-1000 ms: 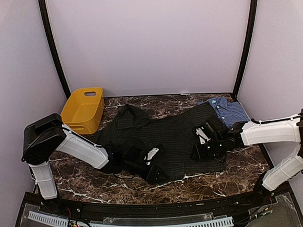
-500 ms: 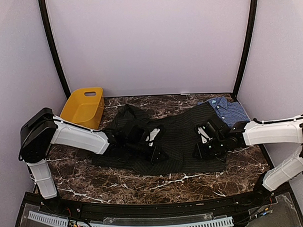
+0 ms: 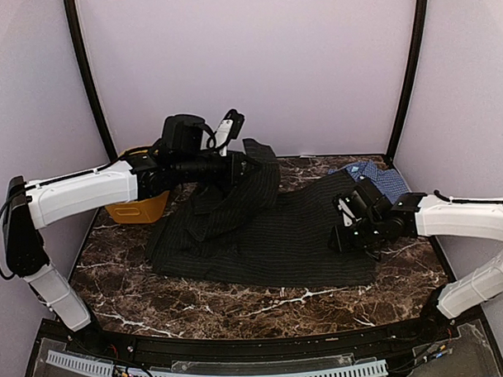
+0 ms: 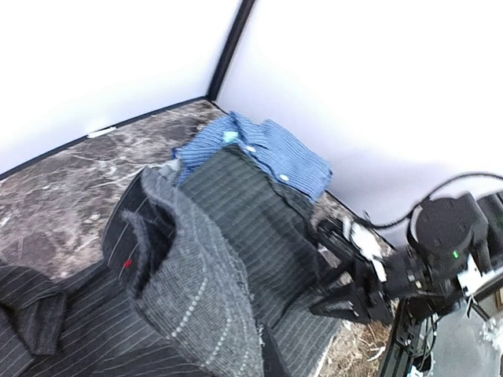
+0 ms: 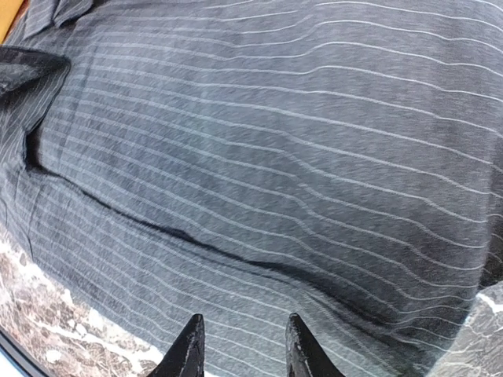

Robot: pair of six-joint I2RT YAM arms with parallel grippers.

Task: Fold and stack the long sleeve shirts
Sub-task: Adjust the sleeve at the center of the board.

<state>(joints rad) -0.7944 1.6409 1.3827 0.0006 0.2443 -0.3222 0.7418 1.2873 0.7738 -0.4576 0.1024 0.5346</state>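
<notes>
The black pinstriped shirt [image 3: 261, 238] lies spread across the marble table. My left gripper [image 3: 244, 158] is shut on a fold of it and holds that part high above the table's back left. The cloth hangs from it. In the left wrist view the held black shirt [image 4: 196, 290] fills the foreground and hides the fingers; its red tag [image 4: 127, 264] shows. My right gripper [image 3: 352, 228] rests low over the shirt's right side. Its fingers [image 5: 189, 349] stand apart with only the black shirt [image 5: 275, 157] under them. The blue checked shirt [image 3: 375, 181] lies bunched at the back right, also in the left wrist view [image 4: 263, 153].
A yellow plastic basket [image 3: 136, 207] stands at the back left, partly behind my left arm. Bare marble table [image 3: 239, 301] shows along the front. Black frame posts stand at both back corners. The right arm [image 4: 393, 275] shows in the left wrist view.
My left gripper has risen from the shirt's near middle up and back to the left, lifting a fold of the black shirt. The right gripper has barely moved.
</notes>
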